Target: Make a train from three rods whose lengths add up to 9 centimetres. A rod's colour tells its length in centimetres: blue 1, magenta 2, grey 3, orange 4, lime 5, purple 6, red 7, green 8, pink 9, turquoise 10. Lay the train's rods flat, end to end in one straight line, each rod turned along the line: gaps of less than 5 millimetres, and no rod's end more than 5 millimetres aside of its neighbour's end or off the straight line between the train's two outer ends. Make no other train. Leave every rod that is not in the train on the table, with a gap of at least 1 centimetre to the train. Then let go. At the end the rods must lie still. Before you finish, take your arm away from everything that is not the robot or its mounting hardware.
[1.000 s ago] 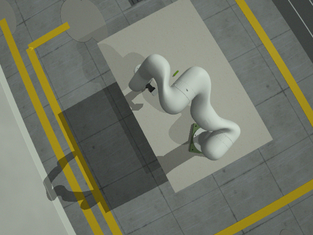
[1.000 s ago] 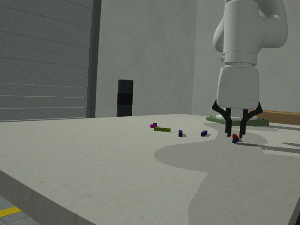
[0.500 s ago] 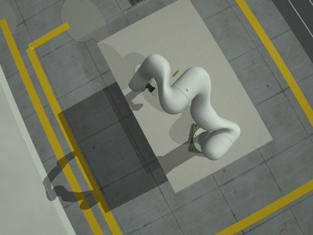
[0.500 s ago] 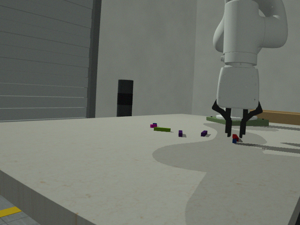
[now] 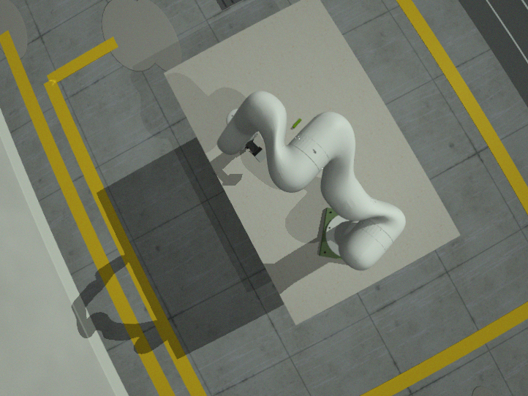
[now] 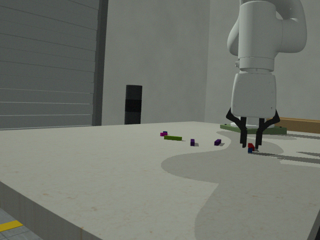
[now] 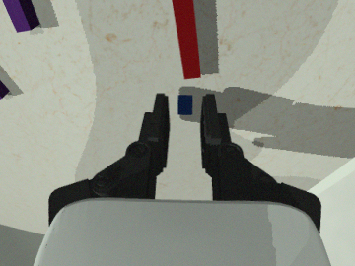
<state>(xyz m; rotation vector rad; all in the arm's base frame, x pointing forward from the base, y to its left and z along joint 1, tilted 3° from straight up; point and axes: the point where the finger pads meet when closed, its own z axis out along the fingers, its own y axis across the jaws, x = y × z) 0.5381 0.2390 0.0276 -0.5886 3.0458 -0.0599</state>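
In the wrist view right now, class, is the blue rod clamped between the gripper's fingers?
No: the blue rod lies on the table between the open fingertips of the gripper, near the red rod, and the fingers are not closed on it.

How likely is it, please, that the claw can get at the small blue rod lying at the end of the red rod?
Probably yes: the claw hangs right over the blue rod, fingers apart and empty, the rod between their tips. The red rod lies close beyond it, so there is little room.
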